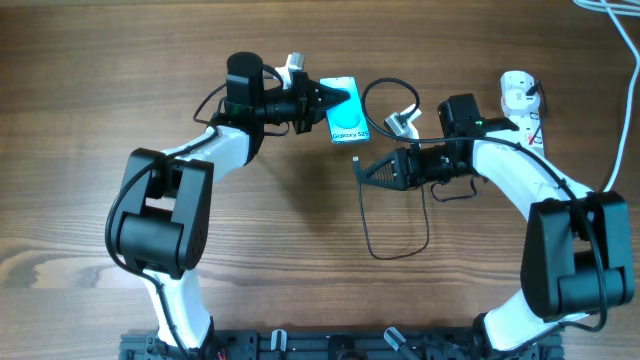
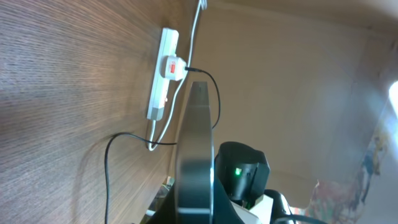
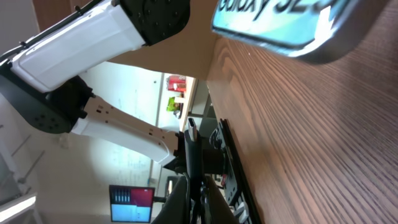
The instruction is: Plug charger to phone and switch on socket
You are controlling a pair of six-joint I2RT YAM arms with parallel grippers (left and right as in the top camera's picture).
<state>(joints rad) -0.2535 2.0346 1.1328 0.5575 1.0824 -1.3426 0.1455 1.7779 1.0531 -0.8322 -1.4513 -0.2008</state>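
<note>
Wood-grain desk (image 1: 300,230), the grain running side to side. At the far right, the white socket (image 1: 518,92) lies flat on it, and its thick white cord (image 2: 194,25) trails off past the strip. The thin black charger (image 1: 363,215) loops loosely over the middle. The phone (image 1: 345,122) is further back, held clear of the wood in my gripper.

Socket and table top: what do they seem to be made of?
Socket: white moulded plastic, smooth and slightly glossy, judging by its even colour and rounded edges. Table top: wood or wood-look laminate, matt; brown grain lines run across it, but the pictures cannot tell which.
</note>
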